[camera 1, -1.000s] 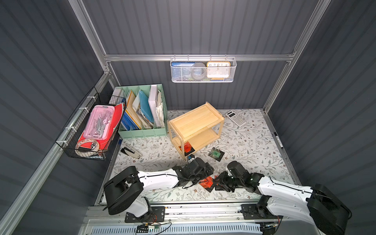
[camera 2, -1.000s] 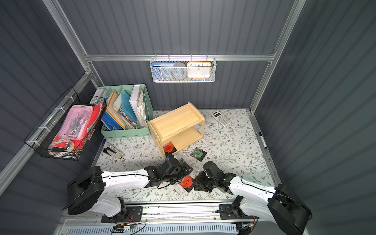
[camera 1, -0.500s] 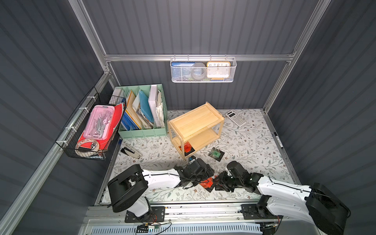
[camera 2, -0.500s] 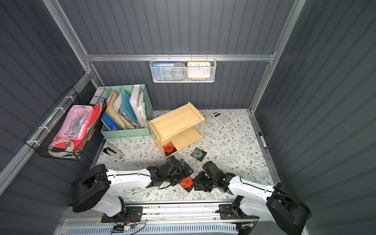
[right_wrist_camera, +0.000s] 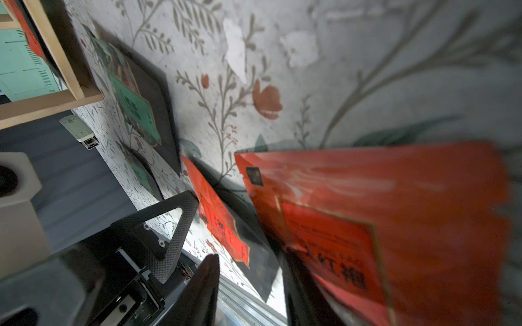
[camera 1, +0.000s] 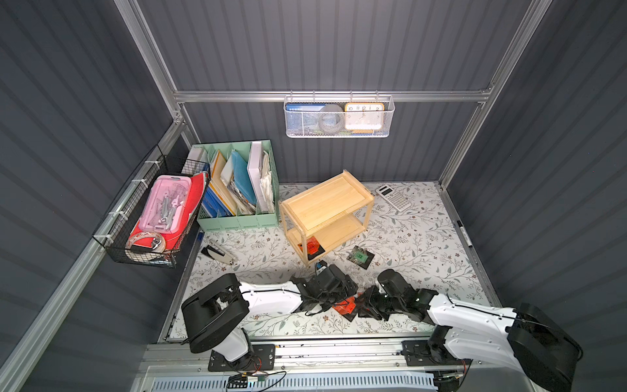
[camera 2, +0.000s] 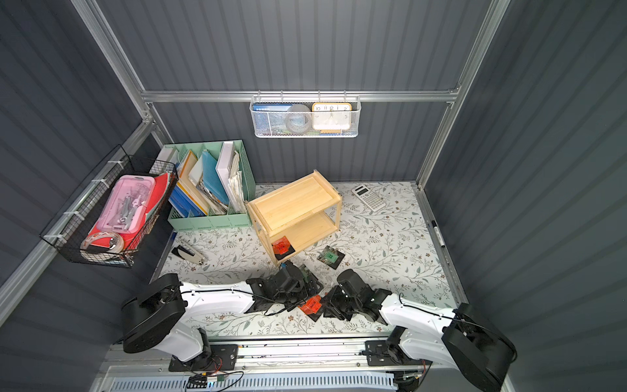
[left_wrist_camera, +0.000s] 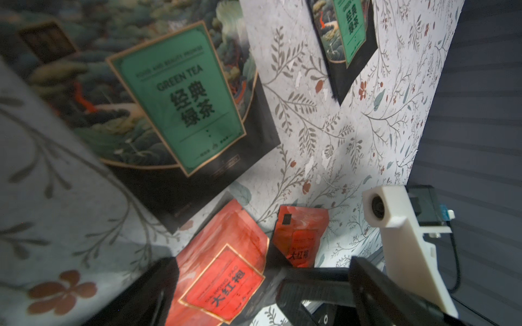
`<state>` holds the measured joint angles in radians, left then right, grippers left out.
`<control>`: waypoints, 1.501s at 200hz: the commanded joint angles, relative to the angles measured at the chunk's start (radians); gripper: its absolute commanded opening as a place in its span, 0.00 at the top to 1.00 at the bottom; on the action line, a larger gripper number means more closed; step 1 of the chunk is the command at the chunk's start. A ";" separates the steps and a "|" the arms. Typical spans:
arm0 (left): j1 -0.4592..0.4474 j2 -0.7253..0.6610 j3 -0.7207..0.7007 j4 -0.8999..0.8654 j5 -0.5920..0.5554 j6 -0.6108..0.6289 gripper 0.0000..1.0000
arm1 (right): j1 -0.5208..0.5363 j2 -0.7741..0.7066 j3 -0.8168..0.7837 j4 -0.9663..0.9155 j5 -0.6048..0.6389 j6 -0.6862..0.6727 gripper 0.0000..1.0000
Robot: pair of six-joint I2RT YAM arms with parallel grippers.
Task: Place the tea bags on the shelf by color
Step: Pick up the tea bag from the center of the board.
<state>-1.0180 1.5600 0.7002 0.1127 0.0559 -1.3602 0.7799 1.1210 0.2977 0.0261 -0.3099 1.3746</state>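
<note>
Nothing's really budged this past second; your left jaws and right jaws still sit parted low around 2 orange-red tea bags (left_wrist_camera: 226, 276) at the desk (camera 1: 424, 237) front, can't tell if either's pinching; only 1 bag (camera 1: 312, 245) on the shelf (camera 1: 322, 203) lower tier, so you're stalled.

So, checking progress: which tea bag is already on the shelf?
The orange-red tea bag on the shelf, at the lower tier's front corner; the other visible ones are off it.
</note>
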 commanded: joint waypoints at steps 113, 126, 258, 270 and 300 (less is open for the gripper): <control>-0.008 0.038 0.012 -0.058 0.005 -0.016 0.00 | 0.004 -0.003 -0.086 0.124 0.052 0.011 0.83; -0.008 0.037 0.011 -0.058 0.004 -0.017 0.00 | 0.004 -0.023 -0.092 0.117 0.093 0.006 0.86; -0.008 0.030 0.012 -0.050 -0.010 -0.017 0.00 | 0.004 -0.010 -0.095 0.156 0.076 -0.045 0.78; -0.008 0.029 0.011 -0.050 -0.011 -0.018 0.00 | 0.004 0.013 -0.088 0.171 0.074 -0.049 0.78; -0.008 0.025 0.007 -0.050 -0.011 -0.020 0.00 | 0.004 0.033 -0.076 0.183 0.034 -0.057 0.84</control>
<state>-1.0222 1.5684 0.7090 0.1135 0.0551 -1.3720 0.7807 1.1362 0.2100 0.2199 -0.2478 1.3399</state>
